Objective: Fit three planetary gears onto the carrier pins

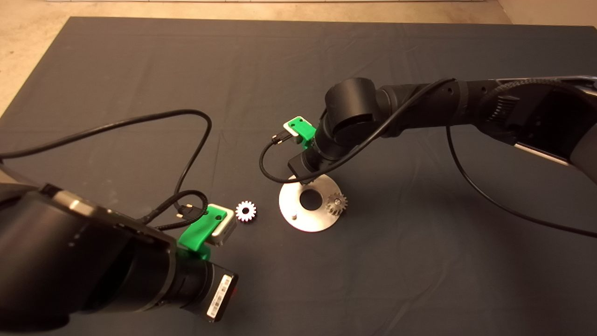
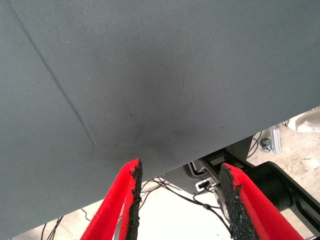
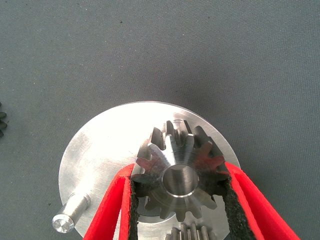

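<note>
Three gears [image 1: 246,211] — one pin [image 3: 70,213] bare

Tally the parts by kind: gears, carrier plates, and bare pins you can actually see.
Gears: 3 (one loose on the mat, one seated on the plate, one held by the right gripper)
Carrier plates: 1
Bare pins in view: 1
Total: 5
</note>
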Controlling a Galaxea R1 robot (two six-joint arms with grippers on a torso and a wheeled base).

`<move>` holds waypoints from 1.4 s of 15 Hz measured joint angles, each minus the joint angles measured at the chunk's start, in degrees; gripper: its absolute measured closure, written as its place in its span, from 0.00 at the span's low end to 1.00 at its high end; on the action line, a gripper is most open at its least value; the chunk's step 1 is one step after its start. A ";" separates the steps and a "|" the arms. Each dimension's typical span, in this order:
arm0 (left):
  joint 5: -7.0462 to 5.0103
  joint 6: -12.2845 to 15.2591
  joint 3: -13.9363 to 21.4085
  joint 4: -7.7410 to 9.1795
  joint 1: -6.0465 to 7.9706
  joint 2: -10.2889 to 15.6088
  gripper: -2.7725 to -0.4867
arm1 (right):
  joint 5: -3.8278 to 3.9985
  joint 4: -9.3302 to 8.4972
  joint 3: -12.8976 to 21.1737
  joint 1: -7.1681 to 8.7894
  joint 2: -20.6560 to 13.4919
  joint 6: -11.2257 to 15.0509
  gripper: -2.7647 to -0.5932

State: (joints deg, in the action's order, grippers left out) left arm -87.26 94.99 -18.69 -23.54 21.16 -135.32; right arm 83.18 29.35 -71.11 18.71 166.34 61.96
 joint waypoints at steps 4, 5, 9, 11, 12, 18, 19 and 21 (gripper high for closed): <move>-0.02 -0.01 0.00 0.00 0.00 0.61 0.76 | -0.24 -0.09 -0.52 0.05 0.00 0.00 0.84; 0.02 -0.01 0.00 0.00 0.00 0.61 0.76 | -0.40 -0.19 -0.72 0.08 0.01 0.00 0.84; 0.00 -0.01 0.00 0.00 0.00 0.61 0.76 | -0.84 -1.08 -2.05 0.38 0.26 -0.01 0.84; 0.00 -0.01 0.00 0.00 0.00 0.61 0.76 | -0.77 -1.19 -2.20 0.39 0.34 0.00 0.84; 0.00 -0.01 0.00 0.00 0.00 0.61 0.76 | -0.77 -1.27 -2.20 0.39 0.34 0.00 0.84; 0.00 -0.01 0.00 0.01 0.00 0.61 0.76 | -0.88 -1.35 -2.24 0.49 0.33 0.00 0.84; 0.00 -0.01 0.00 0.00 0.00 0.61 0.76 | -0.88 -1.35 -2.24 0.49 0.33 0.00 0.84; 0.02 -0.01 0.00 0.00 0.00 0.61 0.76 | -0.90 -1.33 -2.27 0.49 0.33 0.00 0.84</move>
State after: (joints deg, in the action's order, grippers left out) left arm -87.24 94.98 -18.69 -23.54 21.16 -134.71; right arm 82.27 28.03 -73.38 19.20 166.67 61.96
